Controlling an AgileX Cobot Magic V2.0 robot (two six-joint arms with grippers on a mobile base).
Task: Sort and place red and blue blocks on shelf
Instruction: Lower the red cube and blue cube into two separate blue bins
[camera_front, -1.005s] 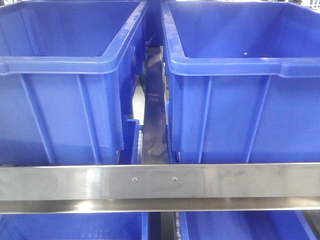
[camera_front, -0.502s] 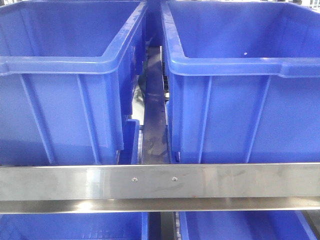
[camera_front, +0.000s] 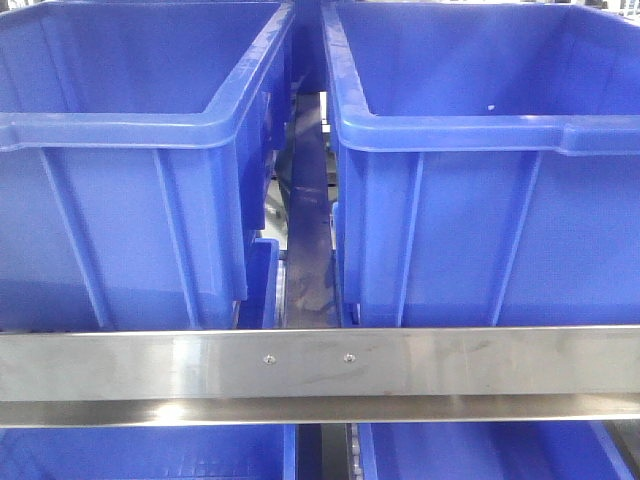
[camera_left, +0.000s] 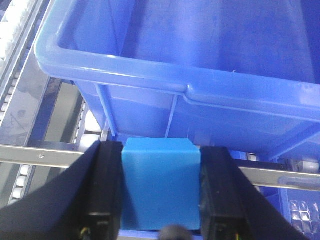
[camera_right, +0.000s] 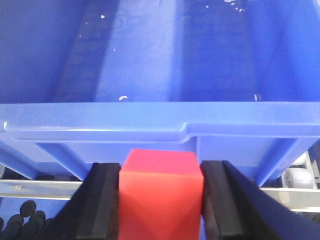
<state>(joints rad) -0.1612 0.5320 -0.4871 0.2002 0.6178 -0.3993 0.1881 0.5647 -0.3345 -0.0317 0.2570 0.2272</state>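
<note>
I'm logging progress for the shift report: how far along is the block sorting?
Picking looks done: the left tool grips the blue block, the right tool the red block. Each is in front of a blue bin on the shelf. Still left: dropping both blocks in.

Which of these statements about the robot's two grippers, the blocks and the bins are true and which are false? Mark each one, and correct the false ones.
1. The left gripper holds the blue block. True.
2. The right gripper is open and holds nothing. False: it is shut on the red block.
3. The red block already lies inside a bin. False: it sits between the fingers, in front of the bin's rim.
4. The front view shows two upper blue bins side by side behind a silver rail. True.
5. The rail bears two screws. True.
</note>
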